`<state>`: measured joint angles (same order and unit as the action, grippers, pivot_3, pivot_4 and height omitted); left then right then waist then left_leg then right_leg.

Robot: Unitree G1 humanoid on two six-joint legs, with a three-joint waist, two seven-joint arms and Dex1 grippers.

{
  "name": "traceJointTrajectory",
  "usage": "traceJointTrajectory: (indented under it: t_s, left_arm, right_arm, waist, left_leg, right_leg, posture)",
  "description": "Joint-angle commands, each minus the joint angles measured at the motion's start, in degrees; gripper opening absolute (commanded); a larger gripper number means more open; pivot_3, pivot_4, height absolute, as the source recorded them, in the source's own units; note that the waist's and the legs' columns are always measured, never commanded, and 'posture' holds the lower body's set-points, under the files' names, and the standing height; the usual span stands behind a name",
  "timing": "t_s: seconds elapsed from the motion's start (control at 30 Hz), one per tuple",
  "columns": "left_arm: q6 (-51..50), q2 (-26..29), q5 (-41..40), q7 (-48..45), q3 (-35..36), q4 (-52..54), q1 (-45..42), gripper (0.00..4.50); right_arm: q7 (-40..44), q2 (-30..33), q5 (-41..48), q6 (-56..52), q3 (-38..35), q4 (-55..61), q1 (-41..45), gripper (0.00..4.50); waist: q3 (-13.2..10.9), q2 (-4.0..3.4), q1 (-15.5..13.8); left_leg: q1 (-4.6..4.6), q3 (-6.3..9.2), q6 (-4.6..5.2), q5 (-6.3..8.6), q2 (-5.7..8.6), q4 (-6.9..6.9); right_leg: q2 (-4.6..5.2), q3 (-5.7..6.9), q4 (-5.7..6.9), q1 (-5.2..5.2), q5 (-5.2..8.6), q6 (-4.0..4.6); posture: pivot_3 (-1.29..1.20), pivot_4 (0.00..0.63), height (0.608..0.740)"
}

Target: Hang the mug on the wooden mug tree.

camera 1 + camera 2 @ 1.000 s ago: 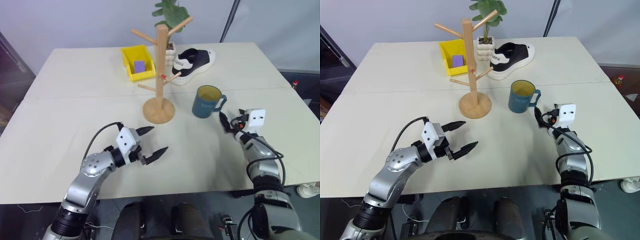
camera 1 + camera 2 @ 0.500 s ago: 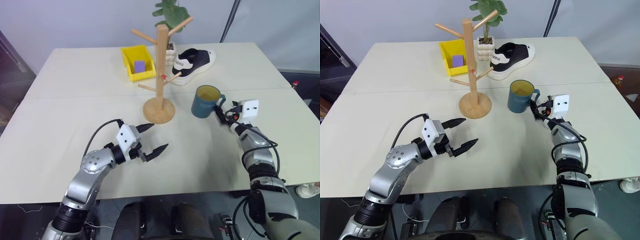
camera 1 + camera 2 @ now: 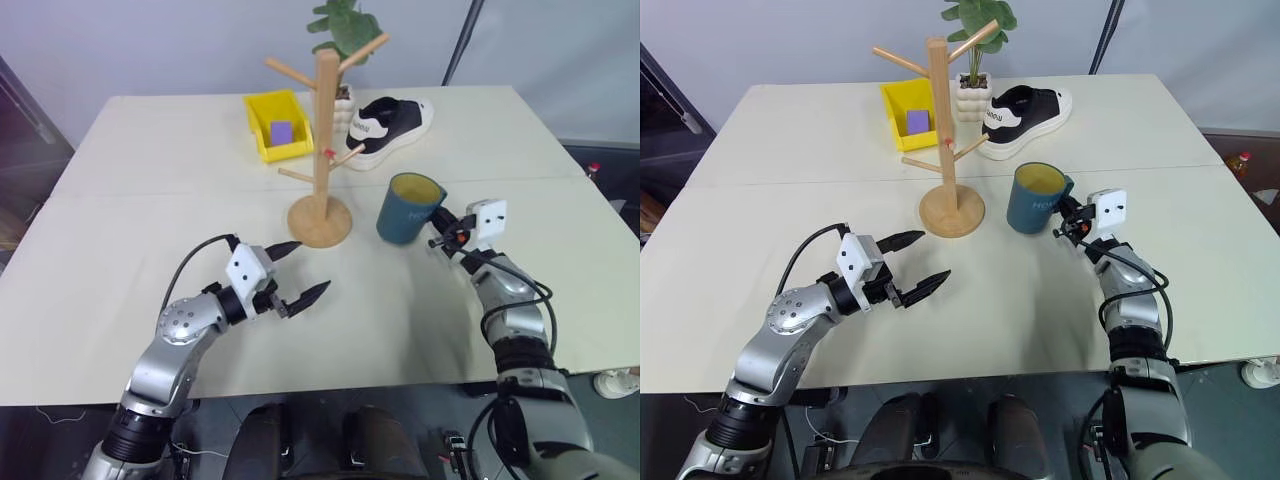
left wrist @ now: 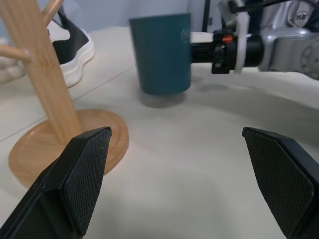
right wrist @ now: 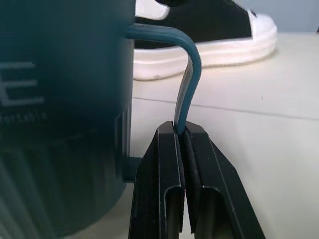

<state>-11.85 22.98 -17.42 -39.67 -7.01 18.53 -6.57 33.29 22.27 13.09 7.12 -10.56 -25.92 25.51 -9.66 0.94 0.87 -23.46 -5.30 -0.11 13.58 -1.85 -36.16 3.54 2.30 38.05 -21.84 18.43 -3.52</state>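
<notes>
The teal mug [image 3: 406, 208] with a yellowish inside is held just off the table right of the wooden mug tree [image 3: 323, 135], tipped slightly away from it. My right gripper [image 5: 183, 130] is shut on the thin loop handle [image 5: 189, 64], pinching its lower part from the mug's right side [image 3: 1066, 218]. My left gripper [image 3: 303, 271] hovers open and empty over the table in front of the tree's round base [image 4: 60, 144]. The left wrist view looks between its fingers at the mug [image 4: 162, 55].
Behind the tree stand a yellow bin [image 3: 276, 122] holding a purple block, a black-and-white shoe [image 3: 390, 122] and a potted plant [image 3: 343, 30]. A seam crosses the table behind the tree's base.
My right gripper went from open beside the handle to shut on it and moved left. The mug shifted toward the tree and tipped. The left arm barely moved.
</notes>
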Motion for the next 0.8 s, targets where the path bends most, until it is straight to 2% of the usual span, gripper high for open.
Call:
traceJointTrajectory:
  t_s: [0.03, 0.2, 0.37, 0.6, 0.8]
  left_arm:
    - [1.7, 0.9, -0.2, 0.7, 3.4, 0.5, 0.1, 4.5]
    - [2.1, 2.5, -1.0, -0.6, 6.0, -1.6, -1.0, 4.5]
    - [3.4, 3.8, -1.2, -2.0, 8.1, -4.8, -3.2, 4.5]
    - [4.6, 5.1, -2.4, -3.6, 10.6, -6.3, -4.2, 4.5]
    - [1.1, 6.4, -9.1, -5.7, 13.5, -1.8, -3.8, 4.5]
  right_arm:
    - [4.4, 5.9, -2.6, -0.5, 3.4, 18.0, -3.3, 0.02]
    - [7.0, 13.1, -4.1, -9.3, 7.0, 37.2, -4.1, 0.02]
    - [2.2, 12.4, -7.1, -27.1, 13.1, 53.1, 1.5, 0.02]
    - [-0.7, 12.1, -15.8, -38.7, 21.7, 57.5, 9.2, 0.02]
    - [-1.2, 11.6, -19.1, -41.0, 23.3, 55.7, 12.4, 0.02]
  waist:
    - [-0.1, -0.07, 0.0]
    - [-0.1, -0.13, 0.1]
    - [-0.1, -0.12, -0.1]
    - [-0.1, -0.07, -0.2]
    - [-0.1, -0.07, 0.2]
  left_leg:
    - [0.0, 0.0, 0.0, 0.0, 0.0, 0.0]
    - [0.03, 0.01, -0.01, 0.0, -0.03, -0.01]
    - [0.01, 0.04, -0.04, -0.01, -0.04, 0.0]
    - [-0.1, 0.06, -0.02, 0.01, 0.0, -0.01]
    - [-0.38, 0.05, -0.03, 0.0, 0.0, -0.02]
  right_leg:
    - [0.0, 0.0, 0.0, 0.0, 0.0, 0.0]
    - [-0.01, 0.0, 0.01, -0.01, 0.0, -0.01]
    - [-0.01, 0.01, 0.02, -0.06, 0.0, 0.0]
    - [0.08, 0.01, -0.04, -0.13, 0.01, 0.02]
    - [0.1, 0.01, 0.02, -0.47, 0.01, 0.03]
  posture:
    - [0.0, 0.15, 0.74]
    - [0.0, 0.15, 0.74]
    - [0.0, 0.15, 0.74]
    - [0.0, 0.15, 0.74]
    - [0.0, 0.15, 0.74]
